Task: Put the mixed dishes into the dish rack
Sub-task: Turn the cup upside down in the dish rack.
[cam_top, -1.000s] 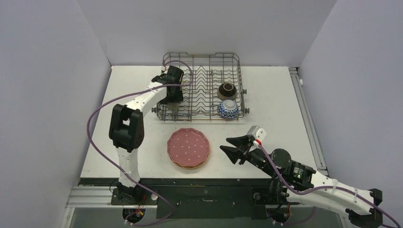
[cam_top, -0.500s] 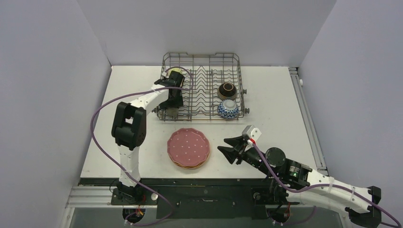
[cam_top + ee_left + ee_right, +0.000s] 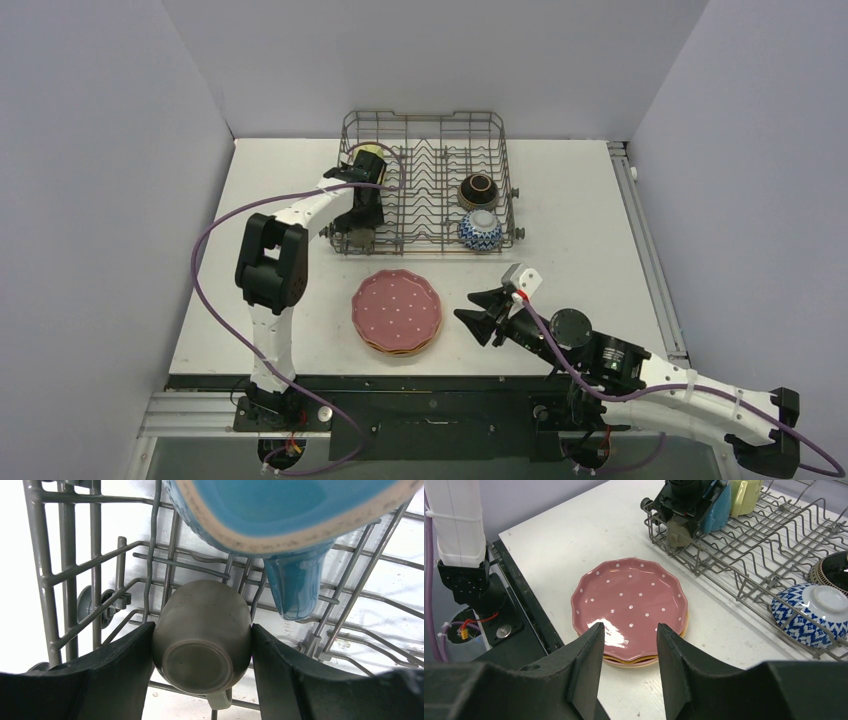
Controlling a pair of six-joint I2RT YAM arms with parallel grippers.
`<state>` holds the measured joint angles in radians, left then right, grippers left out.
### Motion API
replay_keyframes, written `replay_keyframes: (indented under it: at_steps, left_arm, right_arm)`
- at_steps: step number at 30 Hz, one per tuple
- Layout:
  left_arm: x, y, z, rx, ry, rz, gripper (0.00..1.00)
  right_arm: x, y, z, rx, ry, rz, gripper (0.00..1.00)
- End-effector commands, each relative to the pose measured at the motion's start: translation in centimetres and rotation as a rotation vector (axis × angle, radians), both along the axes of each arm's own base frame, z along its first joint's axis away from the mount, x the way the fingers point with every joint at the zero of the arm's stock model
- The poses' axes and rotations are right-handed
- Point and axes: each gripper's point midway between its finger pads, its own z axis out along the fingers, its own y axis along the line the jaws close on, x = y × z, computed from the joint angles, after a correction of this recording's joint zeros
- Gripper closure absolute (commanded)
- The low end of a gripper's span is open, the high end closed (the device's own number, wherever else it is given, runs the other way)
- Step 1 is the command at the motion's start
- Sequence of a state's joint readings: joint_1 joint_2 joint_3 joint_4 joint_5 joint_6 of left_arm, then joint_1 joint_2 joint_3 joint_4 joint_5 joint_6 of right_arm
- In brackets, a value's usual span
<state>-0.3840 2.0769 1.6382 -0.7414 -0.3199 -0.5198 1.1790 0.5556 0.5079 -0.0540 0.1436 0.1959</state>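
Observation:
The dish rack stands at the back of the table. In its near-left corner my left gripper is shut on the small grey-olive mug, which is bottom up among the wires, one finger pressed on each side. Just behind it is a blue mug, then a yellow mug. A dark brown bowl and a blue-white bowl lie on the rack's right side. A stack of dotted plates, pink on top, sits in front of the rack. My right gripper hangs open just right of the stack, nothing between its fingers.
The rack's middle rows of tines hold nothing. The left arm's purple cable loops over the table's left side. The table's black front edge runs close to the plates. Walls close in the table on three sides.
My right gripper has barely moved. The left gripper has moved down in the rack's near-left corner with the grey-olive mug, uncovering the yellow mug behind it.

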Motion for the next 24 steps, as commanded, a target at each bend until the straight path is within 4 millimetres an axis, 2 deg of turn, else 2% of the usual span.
replay_keyframes:
  at_steps: [1, 3, 8, 18, 24]
  left_arm:
    - [1.4, -0.3, 1.3, -0.022, -0.054, 0.009, 0.41]
    - [1.5, -0.2, 1.4, -0.017, -0.055, 0.010, 0.33]
    - [1.5, -0.2, 1.9, -0.017, -0.064, 0.009, 0.23]
    - [1.3, -0.5, 3.4, -0.031, -0.087, -0.002, 0.11]
    - [1.1, -1.1, 4.8, -0.064, -0.105, -0.023, 0.09]
  right_arm:
    - [0.5, 0.2, 1.3, 0.040, -0.013, -0.022, 0.61]
    - [0.5, 0.2, 1.5, 0.040, -0.016, -0.023, 0.61]
    - [0.6, 0.0, 1.7, 0.034, -0.023, -0.029, 0.61]
    - [0.5, 0.0, 1.9, 0.041, -0.015, -0.031, 0.61]
    - [0.9, -0.3, 1.6, 0.017, -0.016, -0.052, 0.61]
